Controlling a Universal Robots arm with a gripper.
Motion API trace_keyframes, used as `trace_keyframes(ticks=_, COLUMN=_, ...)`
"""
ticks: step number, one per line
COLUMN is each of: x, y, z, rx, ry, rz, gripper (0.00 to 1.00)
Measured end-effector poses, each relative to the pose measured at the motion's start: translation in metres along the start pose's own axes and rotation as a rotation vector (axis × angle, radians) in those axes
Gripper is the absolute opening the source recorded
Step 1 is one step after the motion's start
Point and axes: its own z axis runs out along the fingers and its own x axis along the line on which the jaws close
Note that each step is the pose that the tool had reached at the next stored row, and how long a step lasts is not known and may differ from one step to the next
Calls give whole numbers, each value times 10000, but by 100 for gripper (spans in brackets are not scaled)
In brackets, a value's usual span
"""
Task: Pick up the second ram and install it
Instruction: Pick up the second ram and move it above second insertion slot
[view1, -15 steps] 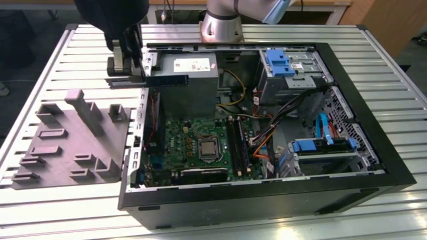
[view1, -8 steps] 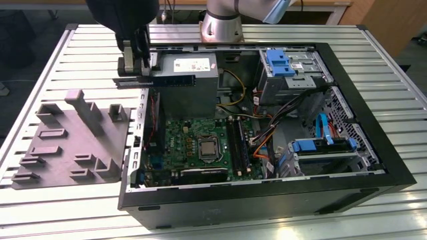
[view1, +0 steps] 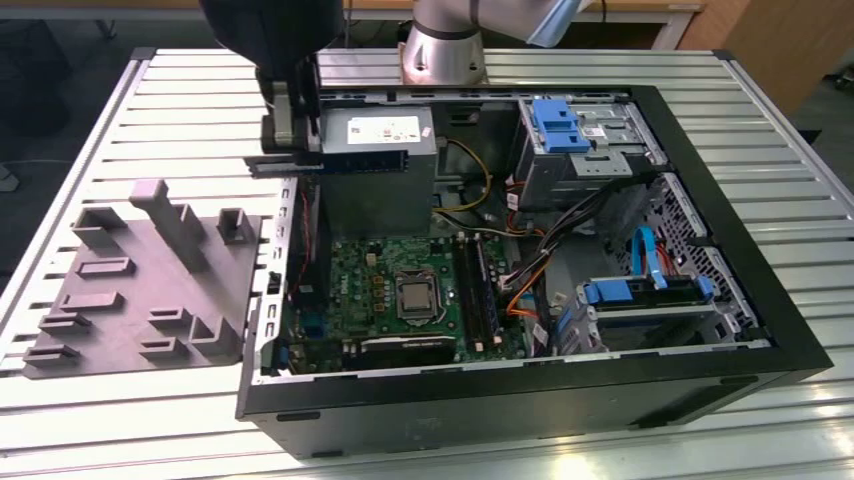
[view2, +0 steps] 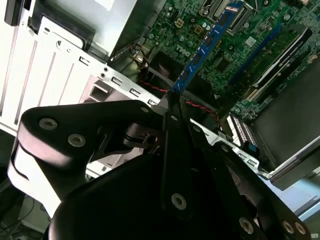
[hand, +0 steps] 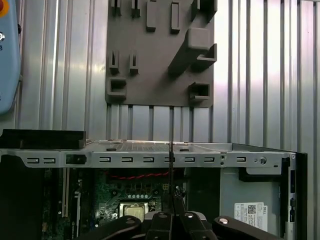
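My gripper (view1: 288, 140) hangs over the open computer case's wall on the exterior view's left, above the case rim. It is shut on the second ram (view1: 278, 163), a thin dark stick that juts out sideways below the fingers. In the second wrist view the second ram (view2: 206, 41) looks blue with dark chips and sticks out from the closed gripper (view2: 172, 106) over the green motherboard (view2: 250, 55). The first wrist view has the ram (hand: 171, 167) edge-on as a thin line above the gripper (hand: 172, 212). The black sockets (view1: 474, 290) lie beside the processor (view1: 416, 295).
A grey parts holder (view1: 147, 280) with empty slots lies on the slatted table at the exterior view's left of the case (view1: 534, 395). Inside the case are a power supply (view1: 376, 150), blue drive brackets (view1: 558, 125), and orange and blue cables (view1: 527, 285).
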Motion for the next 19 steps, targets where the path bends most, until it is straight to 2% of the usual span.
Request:
trace_keyframes(ticks=13, x=2, y=-235, z=26, rx=-1, ry=-1, rz=0, gripper=11)
trace_keyframes(ticks=19, x=7, y=-291, z=55, rx=-2, ry=-1, rz=-1, gripper=11)
